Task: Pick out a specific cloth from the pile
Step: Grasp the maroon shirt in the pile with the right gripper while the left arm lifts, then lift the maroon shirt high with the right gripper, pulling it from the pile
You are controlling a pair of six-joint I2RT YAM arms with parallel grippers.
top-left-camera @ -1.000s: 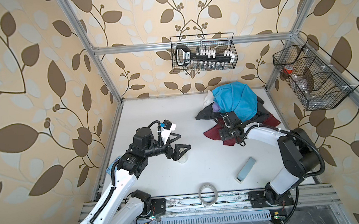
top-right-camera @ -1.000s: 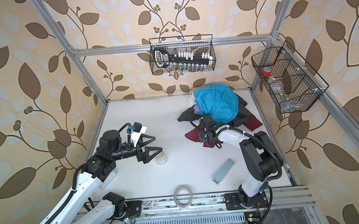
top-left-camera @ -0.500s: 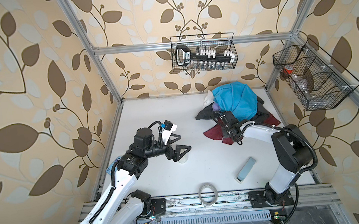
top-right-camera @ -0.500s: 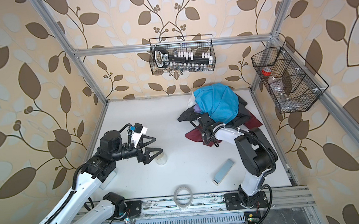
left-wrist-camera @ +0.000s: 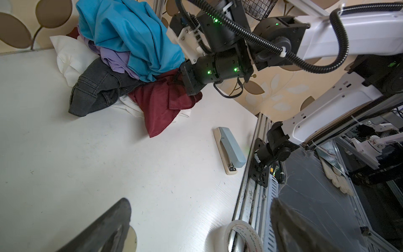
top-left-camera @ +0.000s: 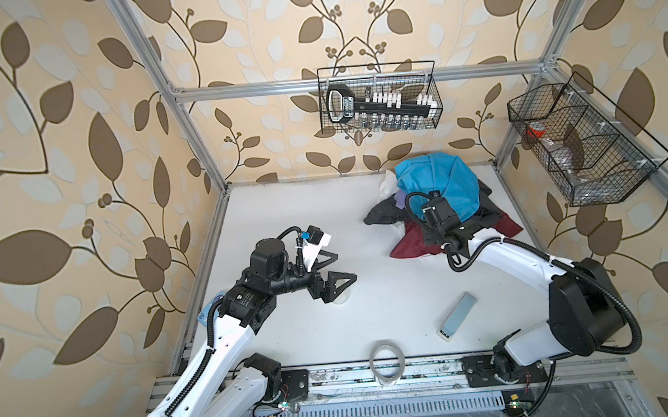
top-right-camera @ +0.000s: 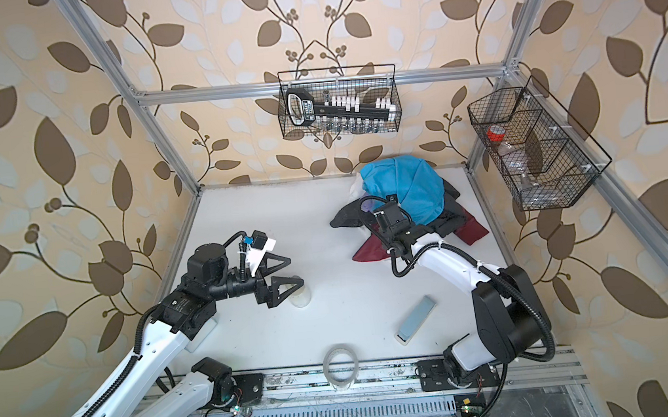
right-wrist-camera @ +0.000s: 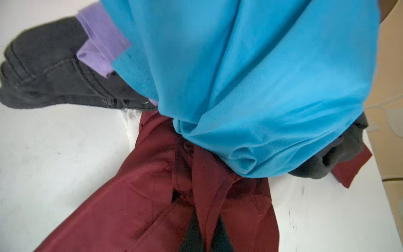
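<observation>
The pile (top-left-camera: 446, 185) (top-right-camera: 409, 192) sits at the back right of the table, with turquoise on top and lavender, dark grey and white pieces below. The cloth (top-left-camera: 411, 240) (top-right-camera: 369, 249) is dark maroon and spreads out from under the pile's front. In the right wrist view my right gripper (right-wrist-camera: 207, 231) is shut, pinching a fold of the cloth (right-wrist-camera: 139, 196) between its dark fingers. In the left wrist view the right gripper (left-wrist-camera: 181, 80) is buried at the pile's foot. My left gripper (top-left-camera: 343, 266) (top-right-camera: 294, 270) hovers open and empty over the table's left middle.
A grey-blue stapler (top-left-camera: 457, 316) lies front right. A clear tape roll (top-left-camera: 386, 359) stands at the front rail. A small white round object (top-left-camera: 342, 297) sits under the left gripper. Wire baskets hang on the back wall (top-left-camera: 379, 102) and the right wall (top-left-camera: 578, 147).
The right gripper moved a little further into the pile's foot and went from open to shut on the maroon cloth. The left arm has stayed put.
</observation>
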